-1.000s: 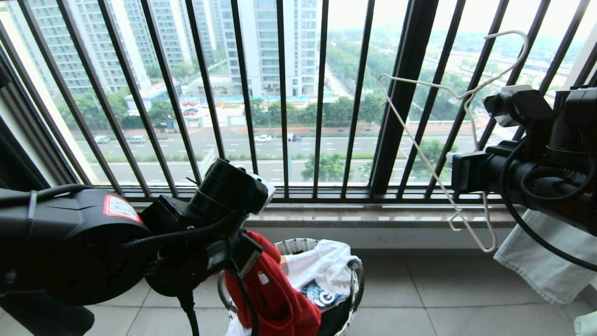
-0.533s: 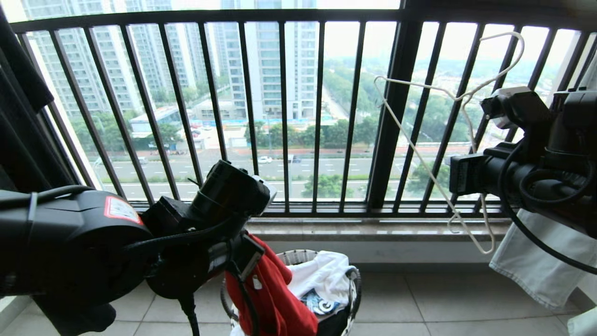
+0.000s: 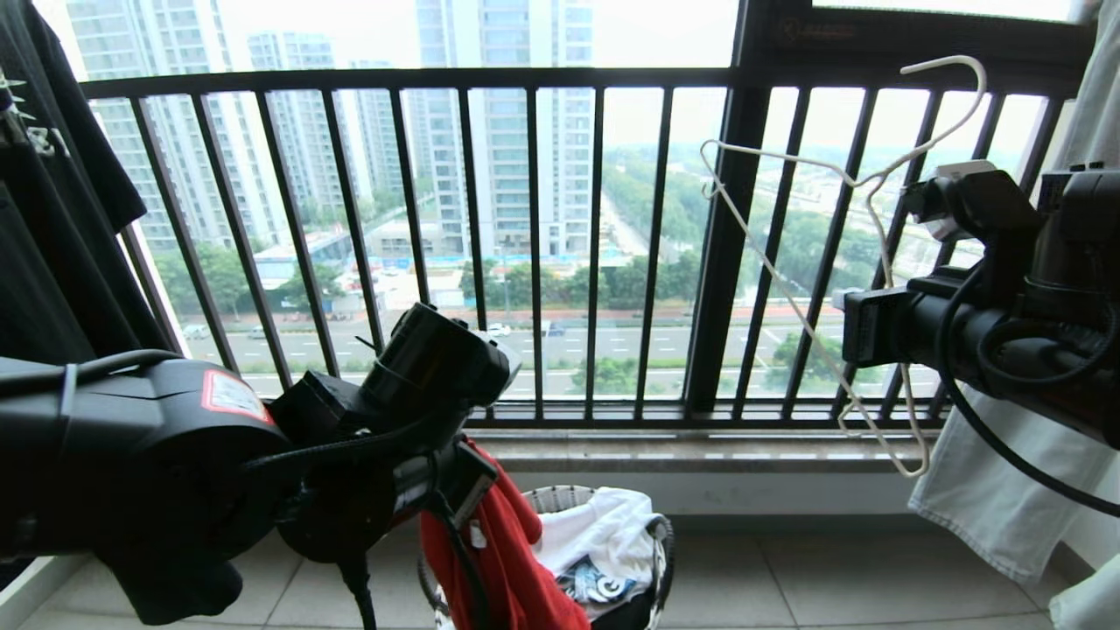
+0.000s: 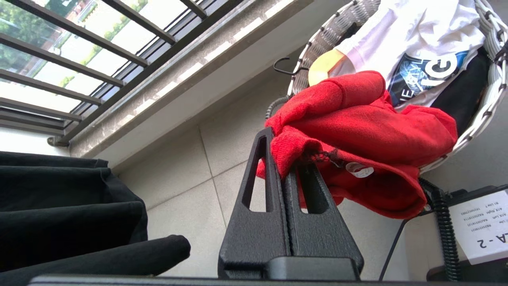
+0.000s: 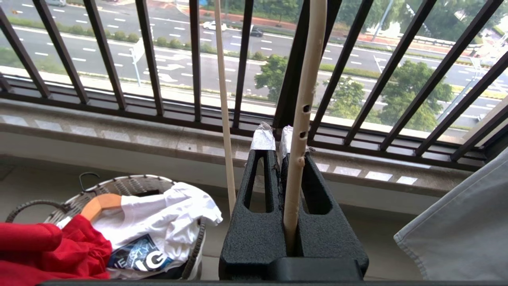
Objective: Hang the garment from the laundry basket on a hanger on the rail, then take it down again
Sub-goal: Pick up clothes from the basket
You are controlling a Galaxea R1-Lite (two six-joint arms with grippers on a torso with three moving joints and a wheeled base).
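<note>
Above the basket, low in the head view: the red T-shirt (image 4: 369, 131) hangs bunched from the left gripper (image 4: 287, 167); its print is folded out of sight, only a small white label showing.
Left gripper: jaws pressed together on a fold of the red cloth; in the head view the arm's black body covers them.
Basket: the small round basket with a white-and-dark woven rim (image 3: 658, 534) stands on the tiled floor under the shirt, cut off by the frame's lower edge; a white printed shirt (image 3: 604, 525) and a wooden hanger's end lie in it.
Hanger: the thin cream-white wire hanger (image 3: 792, 302) is held tilted before the black barred balcony railing (image 3: 534, 245).
Right gripper (image 5: 293, 159): clamped on one wire of the hanger.
Edges: a black garment (image 3: 52, 219) at left and a pale grey-blue garment (image 3: 989, 499) at right are both partly out of frame.
</note>
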